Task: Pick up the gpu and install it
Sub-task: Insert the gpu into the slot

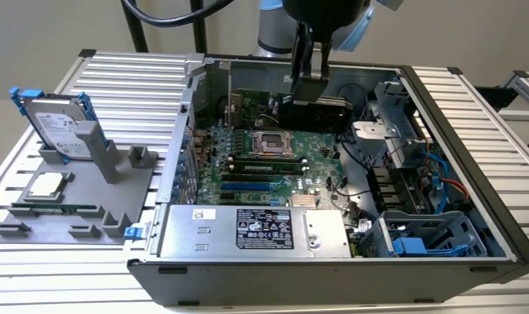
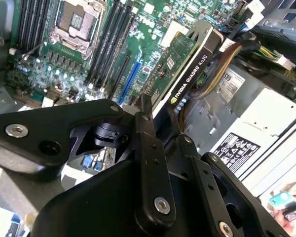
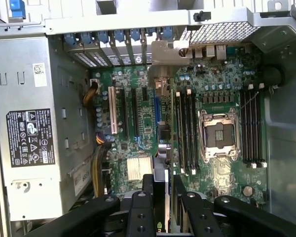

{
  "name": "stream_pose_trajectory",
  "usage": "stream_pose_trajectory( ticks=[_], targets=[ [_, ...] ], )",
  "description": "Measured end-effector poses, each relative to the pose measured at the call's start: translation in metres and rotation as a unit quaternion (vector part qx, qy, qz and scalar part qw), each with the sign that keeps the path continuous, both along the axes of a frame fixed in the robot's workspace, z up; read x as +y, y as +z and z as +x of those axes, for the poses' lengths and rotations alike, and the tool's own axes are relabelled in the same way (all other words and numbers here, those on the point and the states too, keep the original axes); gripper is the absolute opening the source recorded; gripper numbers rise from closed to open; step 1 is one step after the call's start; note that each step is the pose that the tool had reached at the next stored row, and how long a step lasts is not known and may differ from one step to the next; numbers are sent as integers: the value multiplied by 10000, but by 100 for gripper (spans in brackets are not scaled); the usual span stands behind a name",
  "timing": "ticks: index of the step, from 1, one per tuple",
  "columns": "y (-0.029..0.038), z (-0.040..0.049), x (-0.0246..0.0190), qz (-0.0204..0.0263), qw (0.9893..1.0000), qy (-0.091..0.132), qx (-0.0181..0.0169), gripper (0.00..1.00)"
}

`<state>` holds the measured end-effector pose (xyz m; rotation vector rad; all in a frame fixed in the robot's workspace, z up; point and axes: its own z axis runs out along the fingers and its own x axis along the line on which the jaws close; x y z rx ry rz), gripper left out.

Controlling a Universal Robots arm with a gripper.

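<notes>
The computer case (image 1: pixel 474 216) lies open on the slatted bench (image 1: pixel 125 72), and inside it the green motherboard (image 1: pixel 273 163) fills the floor, with the square processor socket (image 1: pixel 271 142) near the middle and rows of black memory slots (image 3: pixel 187 131) beside it. A grey power supply box (image 1: pixel 247 230) sits along the near edge of the case in the exterior view, its warning label facing up, and a blue-tabbed drive cage (image 1: pixel 431 239) occupies the corner toward the exterior view's right. Out on the bench, to the exterior view's left of the case, a grey holder tray (image 1: pixel 72 209) carries a silver hard drive (image 1: pixel 59 127) with blue rails standing upright, and a processor chip (image 1: pixel 46 185) lying flat. Now the arm: the tool (image 1: pixel 310 88) hangs down inside the case, its black fingers (image 2: pixel 150 148) closed on the graphics card (image 2: pixel 185 74), gripping it by its upper edge. The card is held on edge above the motherboard, over the far part of the case in the exterior view. In the second wrist view it shows a green circuit face on one side and a black cooler block with white lettering on the other. In the first wrist view its thin edge sits between the fingers, above the long expansion slots (image 3: pixel 123 116).
</notes>
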<state>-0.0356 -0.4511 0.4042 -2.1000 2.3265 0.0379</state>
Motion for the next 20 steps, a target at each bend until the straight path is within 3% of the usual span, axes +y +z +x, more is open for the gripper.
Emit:
stream_pose_trajectory(
  ticks=[20],
  targets=[
    [-61,0,1,-1,10000,0,0,0]
  ],
)
